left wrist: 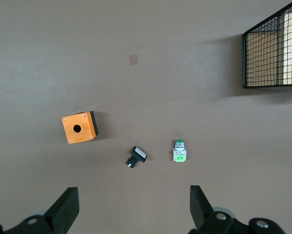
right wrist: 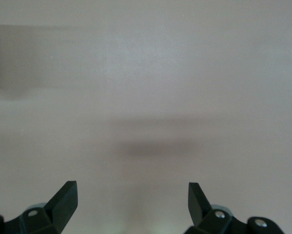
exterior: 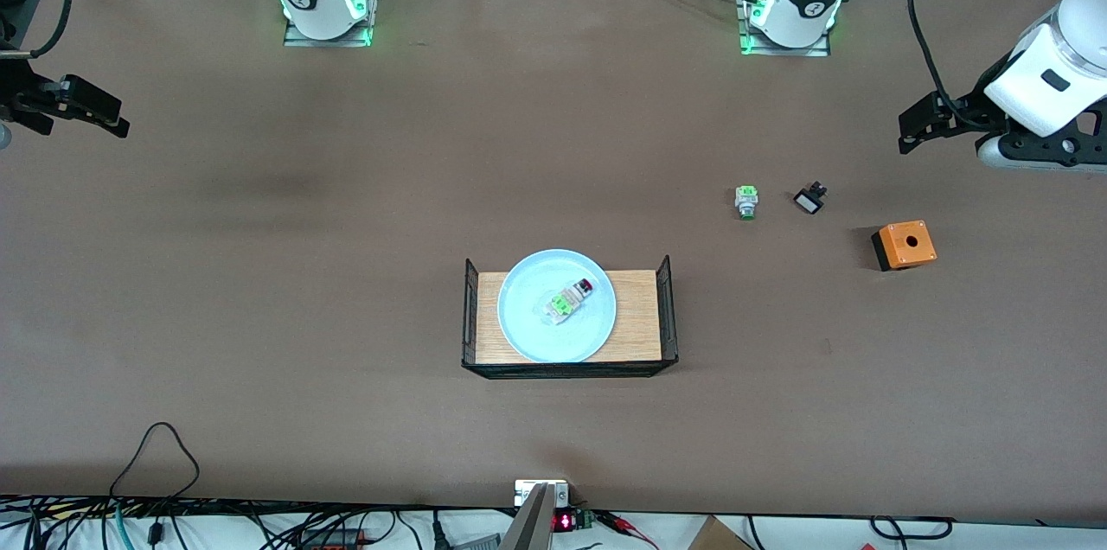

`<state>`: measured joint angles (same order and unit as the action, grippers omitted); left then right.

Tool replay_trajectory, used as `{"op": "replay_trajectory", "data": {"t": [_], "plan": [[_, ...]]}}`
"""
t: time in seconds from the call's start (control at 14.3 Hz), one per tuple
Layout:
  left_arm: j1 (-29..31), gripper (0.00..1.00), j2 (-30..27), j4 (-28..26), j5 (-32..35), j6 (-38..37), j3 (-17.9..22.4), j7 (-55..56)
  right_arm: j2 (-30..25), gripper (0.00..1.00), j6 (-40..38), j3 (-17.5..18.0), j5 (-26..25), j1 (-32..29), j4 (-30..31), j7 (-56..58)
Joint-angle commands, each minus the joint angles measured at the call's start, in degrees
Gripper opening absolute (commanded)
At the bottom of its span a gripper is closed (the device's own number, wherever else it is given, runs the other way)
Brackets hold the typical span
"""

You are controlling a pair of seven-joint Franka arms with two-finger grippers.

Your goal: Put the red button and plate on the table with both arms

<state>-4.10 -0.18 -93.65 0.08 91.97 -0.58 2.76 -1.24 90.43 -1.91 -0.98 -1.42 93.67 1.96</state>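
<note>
The light blue plate rests on a small wood-topped rack in the middle of the brown table. The red button lies on its side in the plate, its dark red cap pointing away from the front camera. My left gripper hangs open over the left arm's end of the table, holding nothing. My right gripper hangs open over bare table at the right arm's end, also holding nothing. Both stand well away from the rack.
A green-capped switch unit, a small black-and-white part and an orange box with a round hole lie between the rack and the left gripper. The rack's black mesh end shows in the left wrist view.
</note>
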Motion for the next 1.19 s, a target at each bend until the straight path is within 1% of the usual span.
{"op": "replay_trajectory", "data": {"t": [0.0,0.56,0.77,0.91,0.98,1.12], "plan": [[-0.64,1.00,1.06,2.15,1.06,-1.27,0.40,-0.13,-0.52,1.00,-0.69,0.24,0.19,-0.34,-0.24,0.15],[-0.64,1.00,1.06,2.15,0.62,-1.97,0.49,-0.13,-0.52,1.00,-0.69,0.15,0.19,-0.34,-0.15,0.15],[-0.90,1.00,0.97,2.24,0.27,-3.89,0.05,0.13,-0.52,1.00,-0.60,0.15,0.19,-0.34,-0.15,0.24],[-1.34,1.00,0.89,2.50,-2.52,-5.57,-0.30,0.05,-0.52,1.00,-0.60,0.15,0.19,-0.34,-0.15,0.24],[-1.61,1.00,0.97,2.59,-4.98,-5.84,-1.17,0.14,-0.52,1.00,-0.60,0.15,0.19,-0.34,-0.15,0.24],[-1.87,1.00,1.15,2.68,-5.79,-5.93,-3.72,-0.21,-0.52,1.00,-0.60,0.06,0.19,-0.34,-0.15,0.24]]}}
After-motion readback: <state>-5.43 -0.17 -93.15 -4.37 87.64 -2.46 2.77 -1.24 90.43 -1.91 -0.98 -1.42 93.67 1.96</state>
